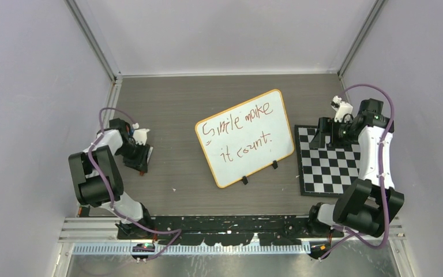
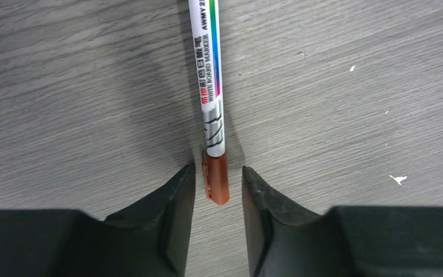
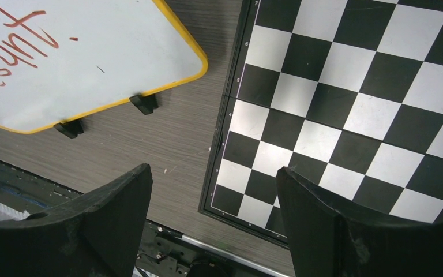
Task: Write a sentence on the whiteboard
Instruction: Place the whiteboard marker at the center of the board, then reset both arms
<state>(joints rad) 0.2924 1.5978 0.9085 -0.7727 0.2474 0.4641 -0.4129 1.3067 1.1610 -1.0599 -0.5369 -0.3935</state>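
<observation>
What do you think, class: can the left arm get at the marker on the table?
Probably yes. The marker lies flat on the table, its red-brown cap between the jaws of the left gripper, which stand open with a gap each side; nothing blocks it.

**Free room and obstacles.** The whiteboard (image 1: pixel 245 138) takes up the middle of the table (image 1: pixel 173 109), turned askew, its black feet (image 1: pixel 244 180) toward the near edge. Bare tabletop runs along its left side and behind it. The checkered mat (image 1: pixel 329 167) lies flat just to its right, with a narrow strip of table between them (best seen in the right wrist view). The right gripper (image 3: pixel 213 173) hangs over the mat's left edge, jaws wide with nothing between them. At far left, the marker (image 2: pixel 210 86) lies on the table, its capped end between the parted fingers (image 2: pixel 176 196) of the left gripper (image 2: pixel 218 173), with a thin gap on either side. The enclosure walls (image 1: pixel 29 86) stand close beside both arms.
</observation>
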